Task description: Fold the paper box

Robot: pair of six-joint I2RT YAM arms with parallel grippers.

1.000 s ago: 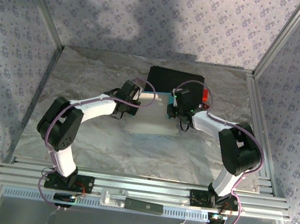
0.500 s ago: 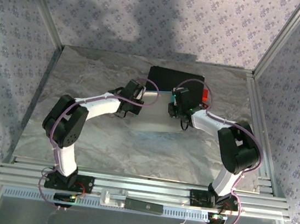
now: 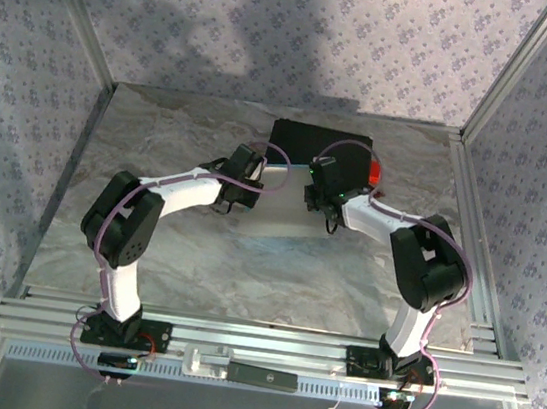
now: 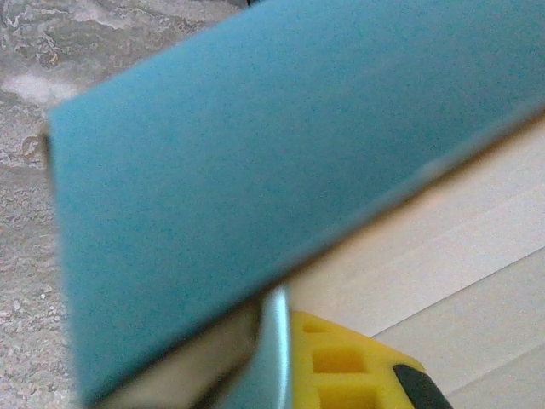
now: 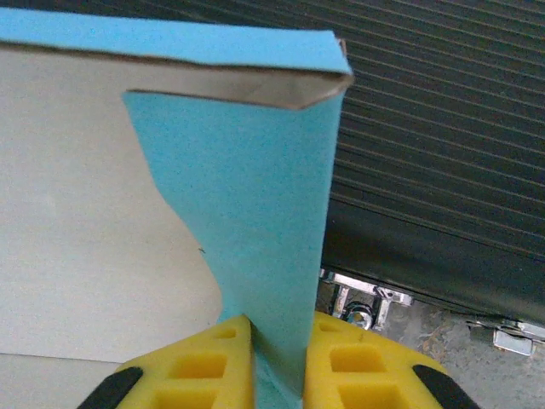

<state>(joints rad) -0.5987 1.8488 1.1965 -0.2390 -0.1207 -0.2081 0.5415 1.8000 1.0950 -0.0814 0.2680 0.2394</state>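
Observation:
The paper box (image 3: pixel 277 212) lies partly folded between both arms at the middle of the table, white side up. My left gripper (image 3: pixel 254 182) is at its left edge, my right gripper (image 3: pixel 313 201) at its right edge. In the left wrist view a cyan-blue panel (image 4: pixel 255 162) slants across the frame above the white inside (image 4: pixel 460 247). There my left gripper (image 4: pixel 279 349) is shut on a sheet edge beside one yellow finger (image 4: pixel 341 366); the other finger is hidden. My right gripper (image 5: pixel 277 332) is shut on an upright cyan flap (image 5: pixel 255 196) of the box.
A black hard case (image 3: pixel 321 148) stands just behind the box, with a red object (image 3: pixel 375 170) at its right end. Its ribbed side (image 5: pixel 443 128) and a metal latch (image 5: pixel 362 302) are close to my right fingers. Aluminium frame rails (image 3: pixel 472 231) border the table.
The left arm has moved slightly right. The right wrist has shifted slightly back and left, and its jaws opened a little and shut again on the flap.

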